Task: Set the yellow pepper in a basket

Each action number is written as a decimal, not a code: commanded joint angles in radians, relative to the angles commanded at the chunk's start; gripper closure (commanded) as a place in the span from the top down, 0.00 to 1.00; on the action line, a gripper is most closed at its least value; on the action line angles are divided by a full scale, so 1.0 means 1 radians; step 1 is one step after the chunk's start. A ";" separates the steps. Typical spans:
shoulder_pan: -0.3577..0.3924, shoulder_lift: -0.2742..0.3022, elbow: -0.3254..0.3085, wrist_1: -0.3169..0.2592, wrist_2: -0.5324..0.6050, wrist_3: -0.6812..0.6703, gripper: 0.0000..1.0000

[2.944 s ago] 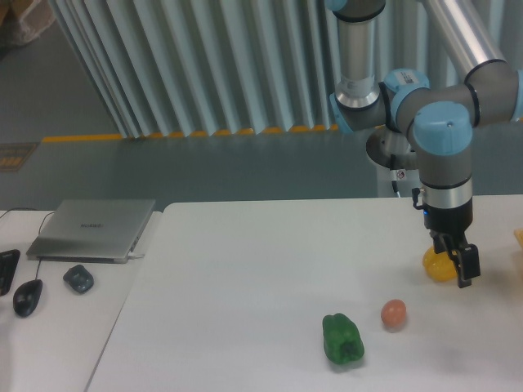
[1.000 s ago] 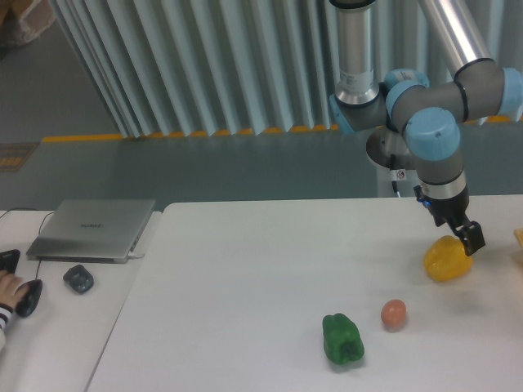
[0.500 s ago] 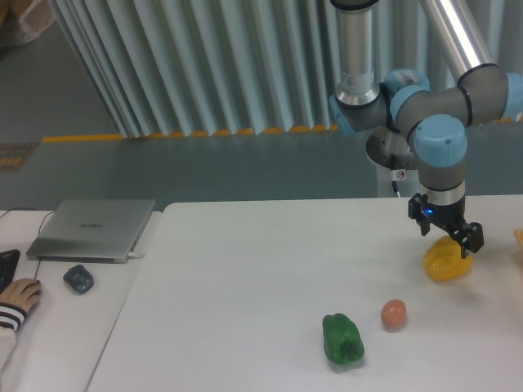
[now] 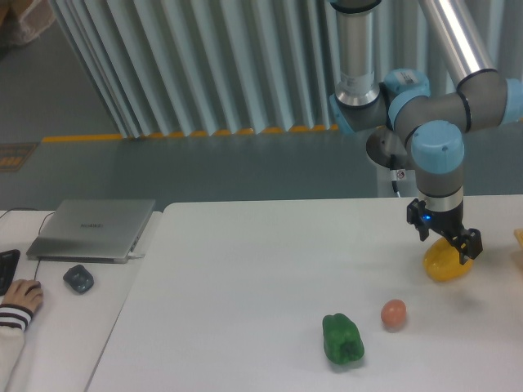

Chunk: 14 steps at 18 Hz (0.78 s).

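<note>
The yellow pepper [image 4: 446,265] lies on the white table [image 4: 245,278] near its right side, glossy and rounded. My gripper [image 4: 444,239] hangs just above and behind the pepper. It is open, with one dark finger [image 4: 420,229] up and left of the pepper's top and the other [image 4: 469,246] at its upper right. Nothing is held. The basket is out of view.
A dark green pepper [image 4: 342,340] and a small orange-pink fruit [image 4: 394,313] lie near the front. A tan sliver [image 4: 519,238] shows at the right edge. On the left side table are a laptop [image 4: 91,228], a small dark object [image 4: 78,278] and a person's hand [image 4: 20,294].
The gripper came down toward the pepper, turned at the wrist so both fingers spread across the view, and settled slightly lower over the pepper. The pepper stayed put. A hand appeared at the left.
</note>
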State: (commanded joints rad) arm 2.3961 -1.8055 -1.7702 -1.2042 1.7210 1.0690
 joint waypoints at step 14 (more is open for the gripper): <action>-0.052 -0.031 -0.025 -0.002 0.100 0.037 1.00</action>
State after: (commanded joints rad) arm 2.3439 -1.8362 -1.7948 -1.2057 1.8208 1.1060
